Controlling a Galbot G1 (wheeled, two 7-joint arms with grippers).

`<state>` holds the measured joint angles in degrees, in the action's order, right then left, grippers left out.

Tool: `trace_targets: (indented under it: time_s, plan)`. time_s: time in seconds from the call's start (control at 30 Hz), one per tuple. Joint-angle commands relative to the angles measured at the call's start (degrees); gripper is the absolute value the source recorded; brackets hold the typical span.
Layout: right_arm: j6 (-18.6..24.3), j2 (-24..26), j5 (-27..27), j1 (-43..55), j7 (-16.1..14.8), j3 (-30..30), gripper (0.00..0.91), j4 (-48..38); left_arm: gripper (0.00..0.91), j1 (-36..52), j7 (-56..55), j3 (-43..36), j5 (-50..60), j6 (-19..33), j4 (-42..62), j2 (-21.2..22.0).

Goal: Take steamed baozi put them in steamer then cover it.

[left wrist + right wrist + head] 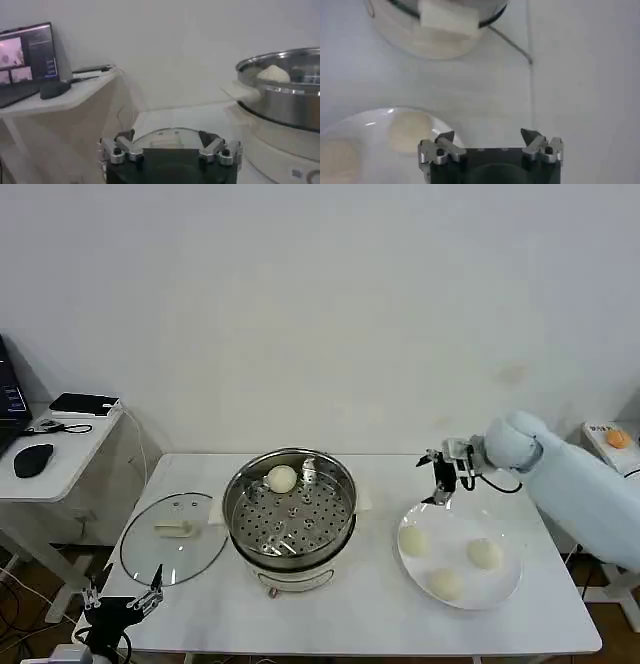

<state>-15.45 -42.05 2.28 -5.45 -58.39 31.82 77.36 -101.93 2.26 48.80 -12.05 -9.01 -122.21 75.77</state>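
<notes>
Right pincer (441,477) spread, empty, above plate's (507,585) far rim by counter's (340,614) right edge. One bun (282,478) in steamer (290,509); three buns (413,540) left on plate. Next: lower onto nearest bun, pinch gently. Lid (172,537) waiting at left edge, left pincer (122,596) spread nearby.

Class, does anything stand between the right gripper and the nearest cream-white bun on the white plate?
Nothing visible does. The open right gripper hangs above the flat white plate's far rim, with only open air down to the nearest round cream-white bun.
</notes>
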Motion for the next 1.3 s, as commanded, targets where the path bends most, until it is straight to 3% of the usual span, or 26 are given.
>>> trace_targets:
  time_s: [0.03, 0.4, 0.77, 1.0, 1.3]
  plan:
    - [-2.0, -1.5, -0.2, -2.8, 0.1, 1.3, 0.907, -1.6, 0.907, -0.1, 0.3, 0.1, 0.0, 0.0, -0.1, 0.0]
    - [-2.2, -2.2, -0.9, -2.2, -1.2, 5.4, 0.907, -2.1, 0.907, 0.2, 0.3, 0.1, 0.4, 0.6, 1.1, 0.1]
    - [-2.3, -0.6, -3.2, -2.1, -2.0, 5.6, 0.907, -1.2, 0.907, 0.6, 0.1, 0.1, 0.3, 0.5, 1.7, -0.1]
    - [-2.3, 1.7, -2.9, -2.9, -2.4, 6.6, 0.907, 0.2, 0.907, 1.1, 0.1, 0.0, 0.3, 0.5, 2.0, -0.2]
    - [-1.9, -0.3, -0.8, -3.8, -1.7, 6.0, 0.907, -1.2, 0.907, 0.7, 0.0, 0.1, 0.3, 0.5, 2.1, -0.2]
